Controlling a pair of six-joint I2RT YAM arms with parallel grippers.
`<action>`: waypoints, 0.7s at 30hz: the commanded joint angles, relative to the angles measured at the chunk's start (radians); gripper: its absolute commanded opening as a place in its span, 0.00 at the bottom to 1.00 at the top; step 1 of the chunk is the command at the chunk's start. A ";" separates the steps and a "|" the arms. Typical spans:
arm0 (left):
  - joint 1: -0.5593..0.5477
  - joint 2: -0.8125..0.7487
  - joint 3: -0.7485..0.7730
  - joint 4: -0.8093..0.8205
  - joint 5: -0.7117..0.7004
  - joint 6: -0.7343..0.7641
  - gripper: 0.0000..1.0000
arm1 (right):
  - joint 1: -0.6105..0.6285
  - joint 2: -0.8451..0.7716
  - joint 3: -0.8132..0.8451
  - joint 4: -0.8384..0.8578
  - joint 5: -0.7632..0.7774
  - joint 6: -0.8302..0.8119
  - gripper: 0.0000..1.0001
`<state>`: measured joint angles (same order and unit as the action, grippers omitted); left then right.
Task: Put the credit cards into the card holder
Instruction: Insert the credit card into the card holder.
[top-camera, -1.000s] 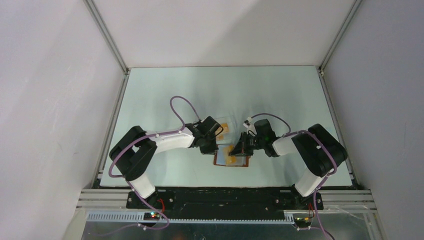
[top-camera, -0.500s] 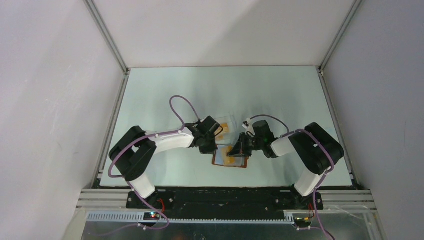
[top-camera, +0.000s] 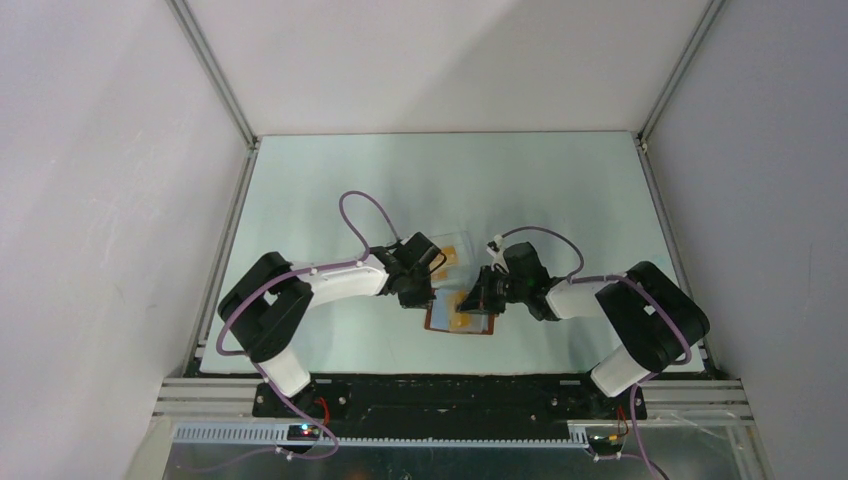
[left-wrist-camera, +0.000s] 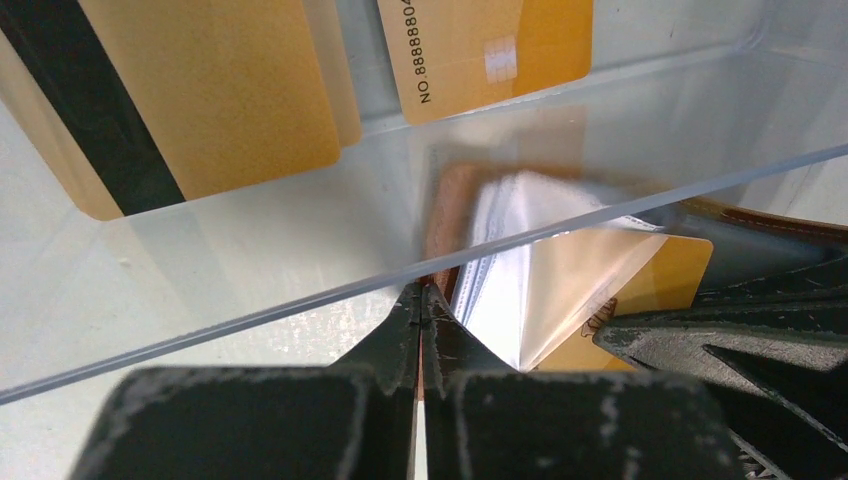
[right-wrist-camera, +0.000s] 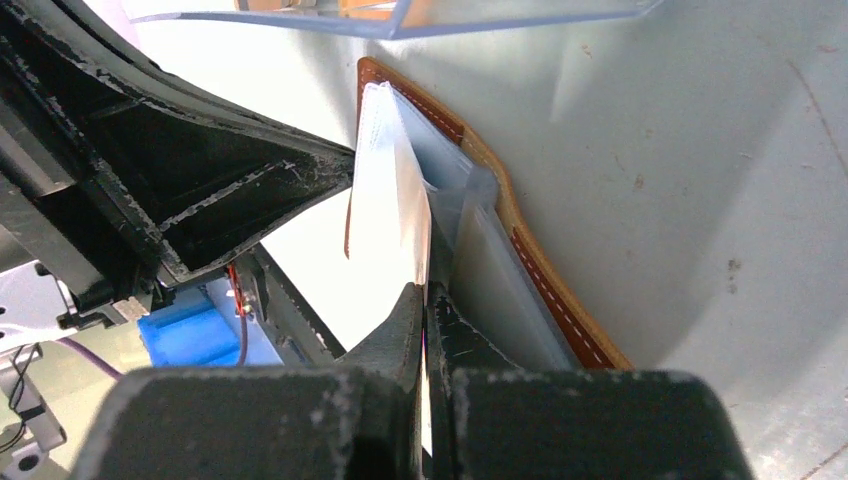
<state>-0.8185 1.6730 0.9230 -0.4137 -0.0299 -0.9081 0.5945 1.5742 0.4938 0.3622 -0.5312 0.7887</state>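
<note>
Left hand (left-wrist-camera: 421, 300): closed, pinching holder (right-wrist-camera: 545, 285) edge.
Right hand (right-wrist-camera: 427, 292): closed on holder's clear sleeve (right-wrist-camera: 392, 190).
Cards (left-wrist-camera: 210, 90): in box (left-wrist-camera: 250, 262).

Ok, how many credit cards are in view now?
3 for sure. A striped card and a numbered card lie in the clear box; a third card sits at the open card holder. Another may hide under the striped one.

The brown card holder (top-camera: 480, 325) lies open, orange-gold credit cards (left-wrist-camera: 210, 100) flat just beyond it.
</note>
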 joint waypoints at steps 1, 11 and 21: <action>-0.016 0.041 -0.019 0.008 0.018 -0.008 0.00 | 0.002 -0.011 -0.009 -0.044 0.105 -0.053 0.00; -0.016 0.050 -0.012 0.008 0.022 -0.008 0.00 | -0.019 -0.040 -0.038 -0.031 0.108 -0.045 0.00; -0.016 0.066 -0.006 0.008 0.022 -0.007 0.00 | -0.042 -0.093 -0.064 -0.038 0.117 -0.045 0.00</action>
<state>-0.8192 1.6825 0.9257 -0.3946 -0.0158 -0.9100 0.5671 1.5215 0.4561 0.3500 -0.4965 0.7742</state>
